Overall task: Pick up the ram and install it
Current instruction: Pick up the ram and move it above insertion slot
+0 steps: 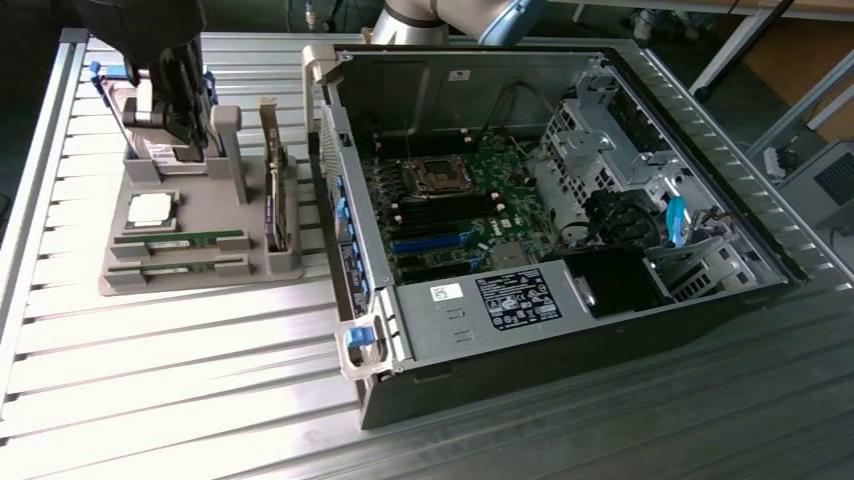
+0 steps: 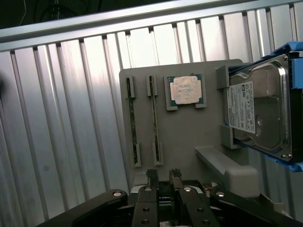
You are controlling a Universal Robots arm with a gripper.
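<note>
Two ram sticks (image 1: pixel 180 240) (image 1: pixel 176 268) stand on edge in the slots of a grey holder tray (image 1: pixel 134 282), at the exterior view's left. In the wrist view they show as two thin green strips (image 2: pixel 132 118) (image 2: pixel 155 118) side by side. My gripper (image 1: pixel 187 135) hangs above the tray, over its far part and apart from both sticks. It is open (image 2: pixel 163 178), with nothing between its dark fingertips (image 2: pixel 151 177). The open computer case (image 1: pixel 787 270) lies at the exterior view's right, and its motherboard (image 1: pixel 501 200) shows black memory slots (image 1: pixel 434 212).
The tray also carries a silver CPU chip (image 2: pixel 185 90), a hard drive (image 2: pixel 260 109) in a blue bracket and an upright expansion card (image 1: pixel 278 195). Everything rests on a ribbed metal table (image 1: pixel 174 380). The case wall (image 1: pixel 334 190) rises close beside the tray.
</note>
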